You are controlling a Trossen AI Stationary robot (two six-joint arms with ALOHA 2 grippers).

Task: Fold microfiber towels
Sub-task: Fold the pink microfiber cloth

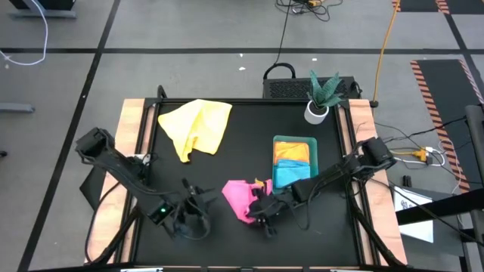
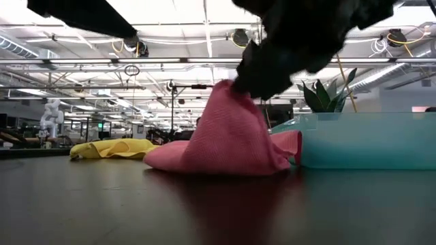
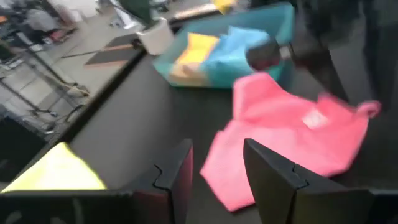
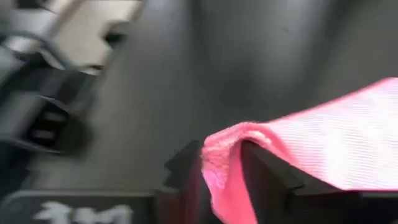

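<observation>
A pink towel [image 1: 240, 198] lies crumpled on the black table near the front middle; it also shows in the low view [image 2: 225, 139]. My right gripper [image 1: 265, 213] is shut on it at its near right side. My left gripper [image 3: 214, 177] is open and empty, low over the table just left of the pink towel [image 3: 292, 140]. A yellow towel [image 1: 197, 127] lies rumpled at the far left. A green tray [image 1: 296, 160] holds a folded yellow towel [image 1: 293, 151] and a folded light blue towel [image 1: 293, 175]. My right gripper pinches a raised fold of the pink towel [image 4: 219, 146] between its two fingers. The held part [image 2: 228, 92] is lifted into a peak. The rest of the towel slopes down from it and rests on the table.
A small potted plant [image 1: 321, 94] stands at the far right corner. Wooden rails [image 1: 134, 128] run along the table's left and right sides. Bare black table lies between the yellow towel and the tray, and along the front left.
</observation>
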